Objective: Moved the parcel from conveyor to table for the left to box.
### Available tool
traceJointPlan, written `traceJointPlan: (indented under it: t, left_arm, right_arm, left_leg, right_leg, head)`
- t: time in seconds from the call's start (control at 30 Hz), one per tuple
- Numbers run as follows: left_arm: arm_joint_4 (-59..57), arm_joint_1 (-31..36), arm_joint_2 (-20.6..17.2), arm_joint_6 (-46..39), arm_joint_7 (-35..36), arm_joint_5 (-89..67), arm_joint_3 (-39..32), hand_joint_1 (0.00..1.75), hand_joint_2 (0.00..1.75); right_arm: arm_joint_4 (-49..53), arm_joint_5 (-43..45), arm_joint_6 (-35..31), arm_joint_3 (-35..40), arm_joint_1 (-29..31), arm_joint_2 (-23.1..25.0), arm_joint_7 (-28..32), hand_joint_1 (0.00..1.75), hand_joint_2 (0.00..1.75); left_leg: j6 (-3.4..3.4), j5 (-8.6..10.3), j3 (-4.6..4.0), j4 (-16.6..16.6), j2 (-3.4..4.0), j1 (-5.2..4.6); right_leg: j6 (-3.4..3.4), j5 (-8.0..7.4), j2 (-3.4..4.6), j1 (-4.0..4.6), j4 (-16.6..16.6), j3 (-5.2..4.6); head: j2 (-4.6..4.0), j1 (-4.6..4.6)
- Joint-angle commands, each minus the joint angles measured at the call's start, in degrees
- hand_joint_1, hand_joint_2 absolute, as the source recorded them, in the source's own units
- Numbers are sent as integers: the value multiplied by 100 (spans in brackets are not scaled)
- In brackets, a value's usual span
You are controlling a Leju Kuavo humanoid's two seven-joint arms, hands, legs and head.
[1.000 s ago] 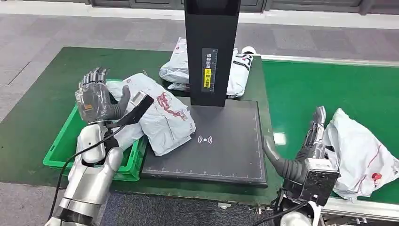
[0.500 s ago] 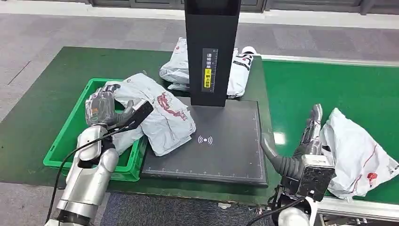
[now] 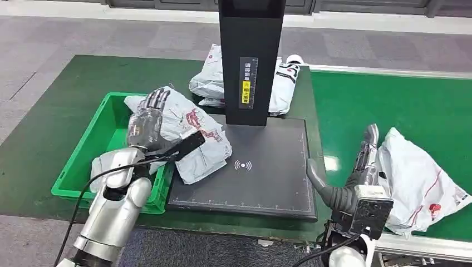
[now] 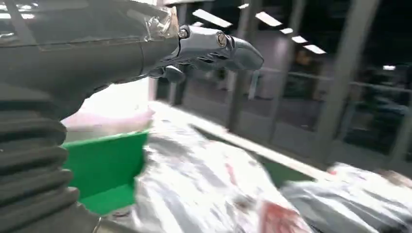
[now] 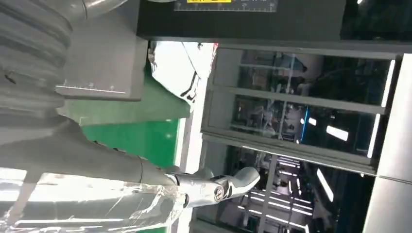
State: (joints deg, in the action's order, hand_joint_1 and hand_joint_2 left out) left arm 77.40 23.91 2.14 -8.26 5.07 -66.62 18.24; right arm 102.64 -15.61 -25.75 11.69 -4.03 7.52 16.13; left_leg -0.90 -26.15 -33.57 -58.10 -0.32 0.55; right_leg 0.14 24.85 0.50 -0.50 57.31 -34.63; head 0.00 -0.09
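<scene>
The robot's left hand (image 3: 146,123) moves quickly fingers-forward across the crate side of a grey parcel (image 3: 192,136) that straddles the rim of a green crate (image 3: 83,161) and the black scanner plate (image 3: 267,167); whether the fingers actually grip the wrapping cannot be told, since the hand's back hides its palm from the head camera and the left wrist view is motion-blurred, showing little more than dark fingers (image 4: 214,46) extended above crumpled grey plastic (image 4: 204,184). The parcel's long axis runs diagonally, from the far corner of the crate beyond the left hand's fingertips toward the wireless symbol on the plate, off to that hand's thumb side. Its lower edge is hidden behind the wrist and a black camera bar. Across the plate, the right hand (image 3: 364,161) stands edge-on with fingers straight and thumb spread away from them, holding nothing, just beside a white parcel (image 3: 420,183) lying on the green conveyor belt (image 3: 389,105) on the side away from its thumb; that bag's far tip just reaches the edge of the frame. A black scanner column (image 3: 250,55) rises beyond both hands, hiding the middle of a further pile of grey bags (image 3: 209,83) behind it
</scene>
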Motion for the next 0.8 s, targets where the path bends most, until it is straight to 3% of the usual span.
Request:
traceJointPlan:
  t: [0.03, 0.27, 0.3, 0.33, 0.37, 0.5, 0.8]
  left_arm:
    - [-942, 639, -400, 697, -182, -22, 1513, 0, 175]
    - [-1780, 866, -426, 1656, -604, 198, 2044, 0, 175]
    - [-1966, 903, -409, 1701, -638, 208, 2134, 12, 175]
    - [-2106, 931, -397, 1708, -652, 208, 2219, 105, 175]
    - [-2282, 978, -403, 1813, -742, 182, 2394, 175, 175]
    - [-2768, 1046, -415, 1963, -886, 258, 2731, 175, 175]
    - [-3189, 1154, -331, 1762, -720, 5, 2770, 175, 175]
  right_arm:
    - [-126, 26, 67, -40, -26, -94, -16, 0, 175]
    - [-118, 49, 185, -185, -45, -68, -75, 0, 175]
    - [-138, 40, 220, -208, -38, -55, -100, 0, 175]
    - [-162, 28, 230, -238, -31, -34, -121, 0, 175]
    - [-182, 3, 251, -284, -24, -11, -190, 0, 175]
    - [-272, 3, 315, -525, 33, 72, -349, 0, 175]
    - [-366, -3, 361, -607, 113, 120, -277, 0, 175]
  left_leg:
    - [1, 3, 11, 8, -13, 0]
    - [3, 4, 18, 15, -8, -1]
    - [2, 3, 16, 11, -7, -1]
    - [4, 4, 22, 15, -12, 0]
    - [2, 2, 16, 9, -8, -1]
    - [4, 6, 21, 17, -9, -2]
    - [2, 4, 24, 19, 6, 0]
  right_leg:
    - [-1, 3, -19, 1, -6, 14]
    - [-1, 1, -16, 2, -11, 20]
    - [0, 1, -14, 2, -8, 17]
    - [0, 1, -20, 2, -14, 24]
    - [0, 2, -14, 1, -6, 16]
    - [0, 0, -17, 0, -13, 22]
    - [-1, -4, -3, 1, -16, 23]
  head:
    - [0, 0]
    - [0, 0]
    - [2, 0]
    - [2, 0]
    - [2, 0]
    - [0, 0]
    - [2, 0]
